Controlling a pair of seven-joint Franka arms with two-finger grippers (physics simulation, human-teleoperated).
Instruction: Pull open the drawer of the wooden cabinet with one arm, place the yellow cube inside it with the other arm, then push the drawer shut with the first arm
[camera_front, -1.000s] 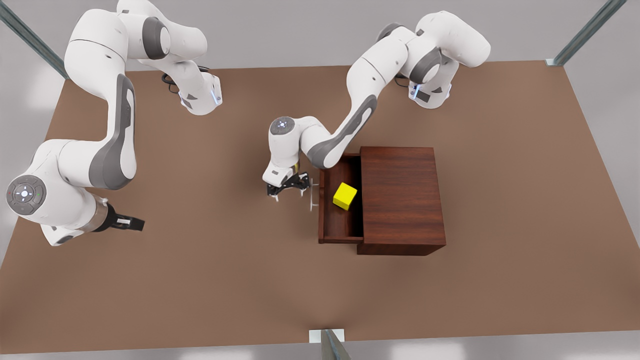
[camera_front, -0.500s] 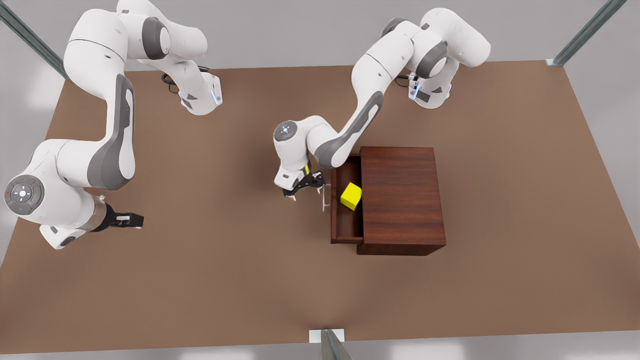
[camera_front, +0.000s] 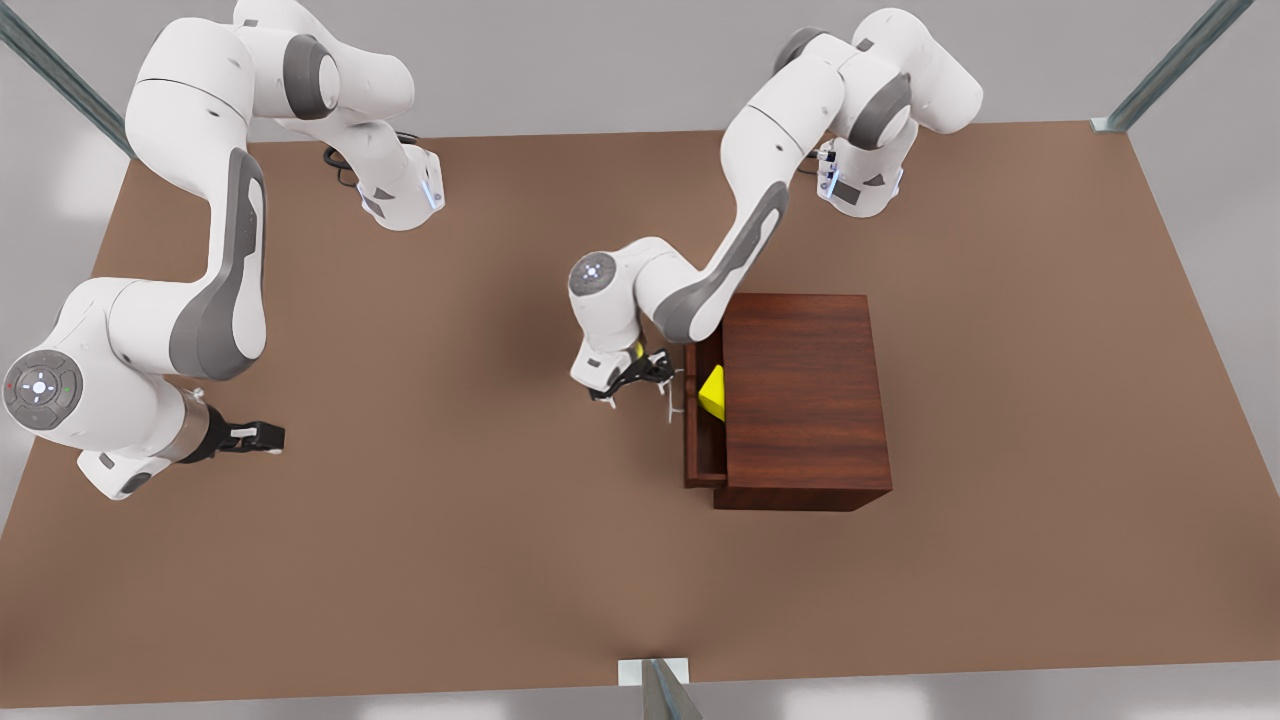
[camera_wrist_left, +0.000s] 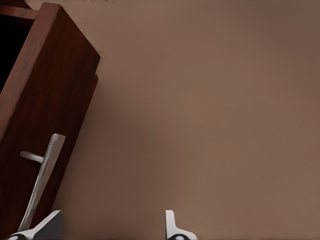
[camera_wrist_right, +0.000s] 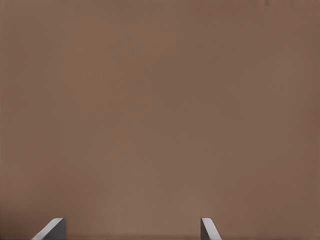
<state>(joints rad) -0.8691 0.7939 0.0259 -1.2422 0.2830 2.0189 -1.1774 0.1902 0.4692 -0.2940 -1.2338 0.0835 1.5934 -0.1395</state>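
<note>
While the right gripper (camera_front: 262, 437) waits spread, the left gripper (camera_front: 640, 385), jaws spread, meets the drawer (camera_front: 692, 430) handle (camera_front: 672, 396).

Two glossy white arms (camera_front: 200, 230), grey joint panels, round button caps, black jaws

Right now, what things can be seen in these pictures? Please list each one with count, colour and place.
wooden cabinet: one, dark reddish-brown, on the table toward the front view's right.
drawer: one, same wood, nearly shut, silver handle.
yellow cube: one, inside the drawer, half hidden by the cabinet top.
table: one, brown.
left gripper: open, at the drawer handle.
right gripper: open, waits over bare table at the front view's left.
</note>
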